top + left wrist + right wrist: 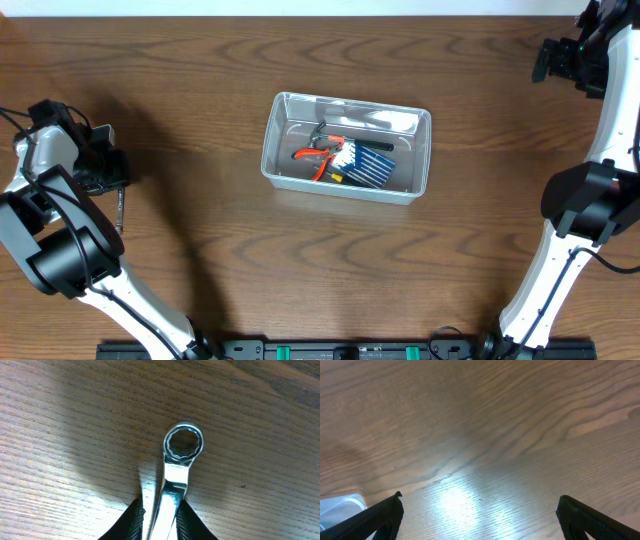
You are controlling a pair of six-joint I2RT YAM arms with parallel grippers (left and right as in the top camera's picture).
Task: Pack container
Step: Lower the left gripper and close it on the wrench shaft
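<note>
My left end effector (160, 519) is closing around the shank of a chrome ring wrench (176, 475). One finger stands beside each narrow edge, and the ring end sticks out ahead of the fingers (131, 526). I judge that a grip on the edges stops the tool twisting and leaves the ring end free to go into the bin first. A soft shadow lies beside the shank, but I cannot tell whether the wrench is clear of the worktop (60, 420).

The container (345, 101) sits mid-worktop, well apart from this end effector and off to its right in the overhead view. It already holds orange-handled pliers (318, 160) and a blue screwdriver case (368, 166) lying against each other, with open floor towards its left end.

My right end effector (479, 497) hangs wide open with nothing between its fingers. It is parked at the far right corner, where I judge it keeps out of the carry path. Only a corner of the container shows at its lower left.
</note>
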